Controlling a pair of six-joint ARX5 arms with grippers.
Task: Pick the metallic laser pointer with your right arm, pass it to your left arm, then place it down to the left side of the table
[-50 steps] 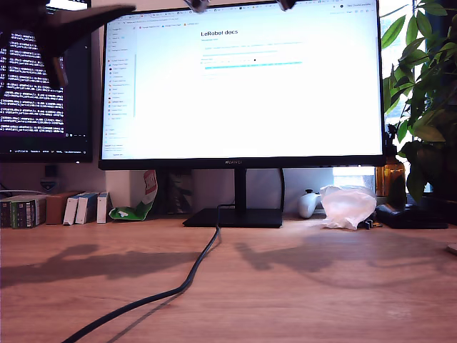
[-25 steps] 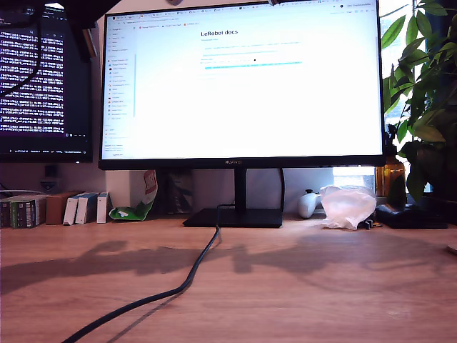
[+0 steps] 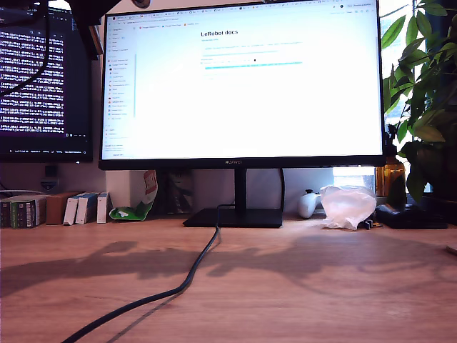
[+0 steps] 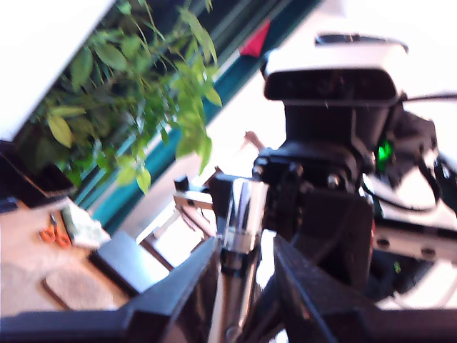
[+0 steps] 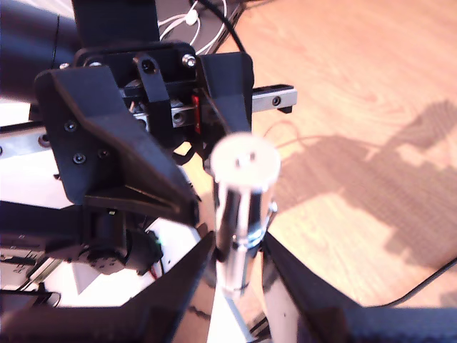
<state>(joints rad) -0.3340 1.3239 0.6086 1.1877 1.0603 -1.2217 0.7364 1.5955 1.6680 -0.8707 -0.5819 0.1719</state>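
Two grippers (image 4: pixel 239 268) (image 5: pixel 239 250) on one shiny metallic laser pointer (image 5: pixel 241 214)

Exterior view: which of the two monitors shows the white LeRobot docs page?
The large central monitor; the smaller monitor at the exterior view's left shows pale text on black instead.

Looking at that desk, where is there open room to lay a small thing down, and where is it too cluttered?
The table is bare across the front, on both sides of the black cable; the patch toward the exterior view's right is widest. The back edge is crowded: small boxes, the monitor stand, a crumpled plastic bag and a plant.
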